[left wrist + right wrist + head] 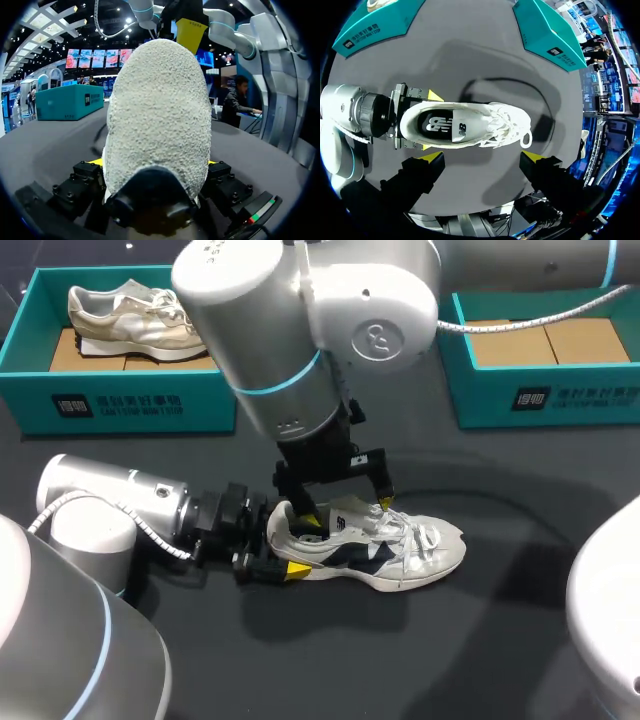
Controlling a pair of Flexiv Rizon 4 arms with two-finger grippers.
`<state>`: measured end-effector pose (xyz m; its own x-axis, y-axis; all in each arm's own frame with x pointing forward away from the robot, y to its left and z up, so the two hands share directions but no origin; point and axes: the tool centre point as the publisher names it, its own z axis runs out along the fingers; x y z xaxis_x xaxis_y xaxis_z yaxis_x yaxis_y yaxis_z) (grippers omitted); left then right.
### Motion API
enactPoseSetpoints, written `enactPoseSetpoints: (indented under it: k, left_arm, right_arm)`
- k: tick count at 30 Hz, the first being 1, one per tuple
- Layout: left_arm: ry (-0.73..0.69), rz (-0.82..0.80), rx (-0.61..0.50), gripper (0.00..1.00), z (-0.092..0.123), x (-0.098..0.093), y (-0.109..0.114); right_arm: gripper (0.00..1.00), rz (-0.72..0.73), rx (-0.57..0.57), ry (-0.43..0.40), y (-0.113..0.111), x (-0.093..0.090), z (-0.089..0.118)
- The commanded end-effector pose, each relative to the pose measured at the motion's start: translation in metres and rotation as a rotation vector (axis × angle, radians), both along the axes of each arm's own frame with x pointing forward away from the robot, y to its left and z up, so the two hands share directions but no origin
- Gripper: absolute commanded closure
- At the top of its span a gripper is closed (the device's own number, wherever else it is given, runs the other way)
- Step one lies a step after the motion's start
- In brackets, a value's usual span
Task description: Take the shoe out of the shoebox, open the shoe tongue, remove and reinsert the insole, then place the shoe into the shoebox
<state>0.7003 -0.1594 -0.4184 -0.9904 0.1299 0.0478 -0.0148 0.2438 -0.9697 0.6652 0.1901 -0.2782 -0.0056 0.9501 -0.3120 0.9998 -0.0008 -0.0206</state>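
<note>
Lying on its sole on the dark table (pixel 480 640), the white shoe (pixel 400 552) with dark side panels has its toe toward 3 o'clock and its heel toward 9 o'clock in the head view, outside both boxes. The left gripper (pixel 431 121), coming in low from 9 o'clock, is closed on the heel, one yellow fingertip (pixel 435 95) pressed to each side. From the left wrist, the pebbled heel fills nearly everything ahead of the fingers and hides the front of the shoe. The right gripper (pixel 346 513) hangs directly above the shoe's opening with its jaws spread wide, gripping nothing; one finger stands over the heel collar and the other over the start of the laces. From the right wrist, the dark insole (pixel 434 124) shows through the opening, and the laces lie loose toward the toe. The bulky right arm (pixel 300 320) crosses the middle and blocks the table between the boxes. At 10 o'clock from the shoe, well apart, a teal box (pixel 130 405) holds a second, cream shoe (pixel 130 318); at 2 o'clock a matching teal box (pixel 540 395) shows brown cardboard (pixel 545 340) inside.
</note>
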Motion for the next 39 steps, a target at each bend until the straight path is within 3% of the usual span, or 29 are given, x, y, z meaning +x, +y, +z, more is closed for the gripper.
enactPoseSetpoints:
  k: [1, 16, 29, 39]
  left_arm:
    - [0.0, 0.001, 0.0, 1.0, -0.003, 0.001, -0.003]
    - [0.0, 0.001, 0.0, 1.0, -0.003, 0.001, -0.003]
    - [0.0, 0.001, 0.0, 1.0, -0.003, 0.001, -0.003]
    - [0.0, 0.001, 0.0, 1.0, -0.003, 0.001, -0.003]
  right_arm:
    - [0.0, -0.008, -0.05, -0.004, 0.008, 0.003, -0.009]
    - [0.0, -0.032, -0.068, -0.042, 0.009, 0.009, -0.036]
    - [0.0, -0.041, -0.138, -0.054, 0.017, 0.015, -0.046]
    - [0.0, -0.057, -0.175, -0.078, 0.009, 0.013, -0.054]
